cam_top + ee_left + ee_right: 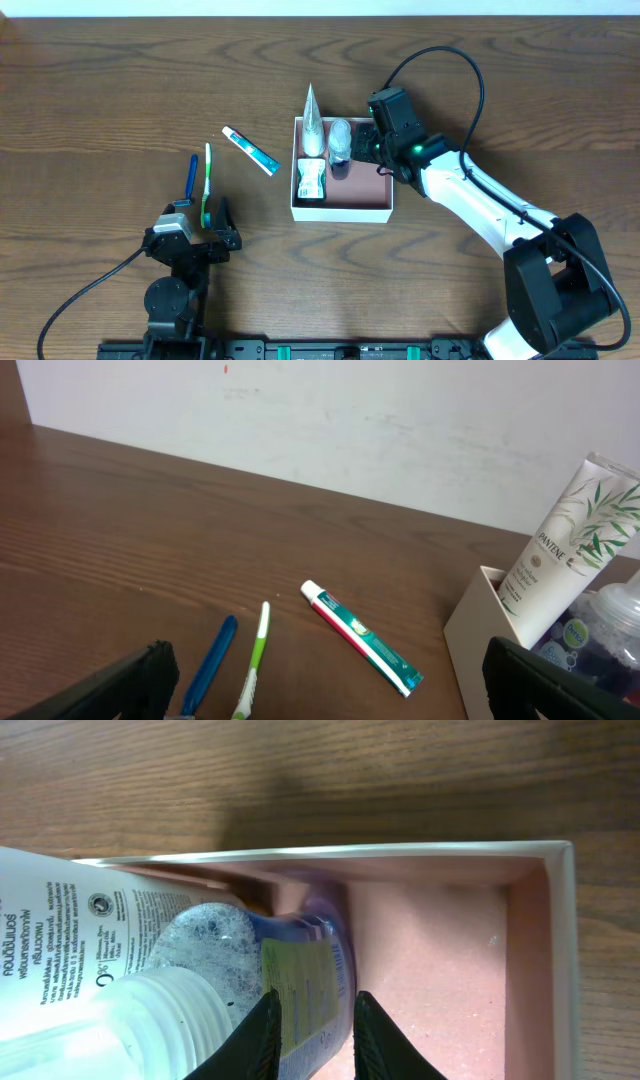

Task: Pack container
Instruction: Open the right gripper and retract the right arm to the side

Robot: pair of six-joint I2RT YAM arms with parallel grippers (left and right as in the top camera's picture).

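Box (360,190) sat mid-worktop (100,100), a bit right of centre, white walls, reddish floor. Inside it: Pantene tube (575,530) propped in the far-left corner, its crimped end sticking out past the rim; clear bottle (340,140) just right of the tube along the far wall; small tube (311,180) lying flat against the left wall. The right half of the floor was bare. Right pincer (318,1025) was down in the box at the bottle, fingers (262,1035) a narrow gap apart with the bottle's yellow-green label between them. Couldn't tell whether it was clamped on the bottle or just over it. Left pincer (195,218) was parked near the front-left of the worktop, jaws spread wide, nothing in them. Loose on the worktop left of the box: toothpaste (250,150) lying diagonally and closest to the box, green toothbrush (207,180) and blue handle (191,176) side by side, right in front of the left pincer. None of the three touched the box.
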